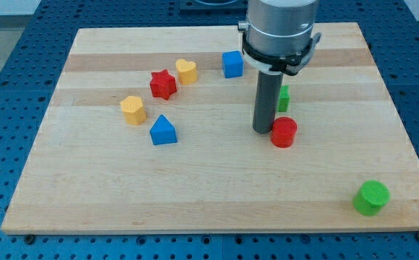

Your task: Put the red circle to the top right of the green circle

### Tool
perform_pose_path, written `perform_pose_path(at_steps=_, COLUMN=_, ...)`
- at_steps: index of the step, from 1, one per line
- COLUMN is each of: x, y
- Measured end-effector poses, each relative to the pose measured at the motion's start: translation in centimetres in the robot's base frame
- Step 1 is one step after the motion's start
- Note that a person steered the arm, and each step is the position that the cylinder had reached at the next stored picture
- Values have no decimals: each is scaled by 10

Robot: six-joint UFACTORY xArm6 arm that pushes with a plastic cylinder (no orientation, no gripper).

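Your rod has no gripper, so keep my tip [263,131] touching the red circle [284,133] at its 9 o'clock and push gently toward 4 o'clock, stopping above-right of the green circle [370,198].

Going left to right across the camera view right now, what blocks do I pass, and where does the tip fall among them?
yellow block → blue triangle → red star → yellow heart → blue cube → my tip → red circle → green circle. The green star is left out, mostly hidden behind the rod.
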State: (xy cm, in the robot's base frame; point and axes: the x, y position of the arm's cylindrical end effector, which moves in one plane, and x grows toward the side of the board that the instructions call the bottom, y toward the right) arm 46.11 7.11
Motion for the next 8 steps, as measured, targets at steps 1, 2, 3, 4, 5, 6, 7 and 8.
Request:
perform_pose_path(at_steps=1, x=0, y=0)
perform_pose_path(at_steps=2, x=0, y=0)
perform_pose_path(at_steps=3, x=0, y=1)
perform_pose_path(at_steps=4, x=0, y=4)
perform_pose_path(at_steps=5, x=0, y=16)
perform_pose_path(at_steps=6, x=0, y=28)
perform_pose_path(at_steps=7, x=3, y=34)
perform_pose_path(at_steps=8, x=14, y=35)
